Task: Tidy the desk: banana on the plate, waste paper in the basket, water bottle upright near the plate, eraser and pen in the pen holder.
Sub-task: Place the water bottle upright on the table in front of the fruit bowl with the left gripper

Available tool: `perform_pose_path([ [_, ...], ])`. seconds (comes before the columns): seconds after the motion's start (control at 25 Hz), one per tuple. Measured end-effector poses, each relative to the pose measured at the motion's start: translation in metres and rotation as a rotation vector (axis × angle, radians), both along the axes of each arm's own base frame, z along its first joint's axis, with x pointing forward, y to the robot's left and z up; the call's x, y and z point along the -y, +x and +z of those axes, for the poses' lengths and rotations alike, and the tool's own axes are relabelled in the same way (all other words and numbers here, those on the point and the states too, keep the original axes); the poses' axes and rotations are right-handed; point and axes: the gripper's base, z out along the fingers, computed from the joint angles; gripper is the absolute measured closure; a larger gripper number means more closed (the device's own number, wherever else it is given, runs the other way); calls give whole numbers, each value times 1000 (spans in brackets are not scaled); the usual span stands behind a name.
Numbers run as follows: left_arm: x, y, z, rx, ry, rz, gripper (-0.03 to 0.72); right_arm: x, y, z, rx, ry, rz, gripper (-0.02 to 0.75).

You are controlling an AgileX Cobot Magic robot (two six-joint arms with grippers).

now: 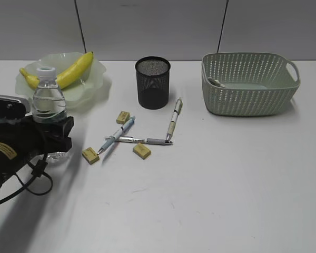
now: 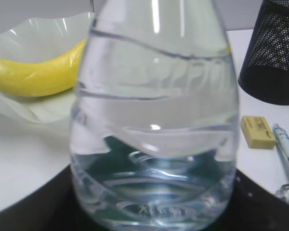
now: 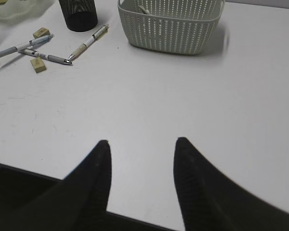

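L gripper (image 1: 52,138) low at upright water bottle (image 1: 48,97) – grip unclear, R gripper (image 3: 142,149) spread, hovering over desk (image 3: 183,106)

Grey wall (image 1: 147,26) behind, crossed by 2 dark vertical seams (image 1: 80,23).

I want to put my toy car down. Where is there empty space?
Bare white desk lies in front of the pale green perforated basket. It's crowded where three pens and tan erasers lie before the black mesh cup.
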Motion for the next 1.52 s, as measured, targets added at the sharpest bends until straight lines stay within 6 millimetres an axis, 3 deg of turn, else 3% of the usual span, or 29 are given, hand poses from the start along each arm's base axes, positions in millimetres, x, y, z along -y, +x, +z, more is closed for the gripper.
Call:
perform_pose_path([
  [0.76, -4, -16, -3, -55, 18, -22, 104, 0, 0, 0, 0, 0, 0, 390],
  [1.2, -12, -42, 37, 9, -7, -28, 101, 0, 0, 0, 0, 1, 0, 390],
  [1.52, -18, -65, 63, -210, 48, -41, 100, 0, 0, 0, 0, 1, 0, 390],
])
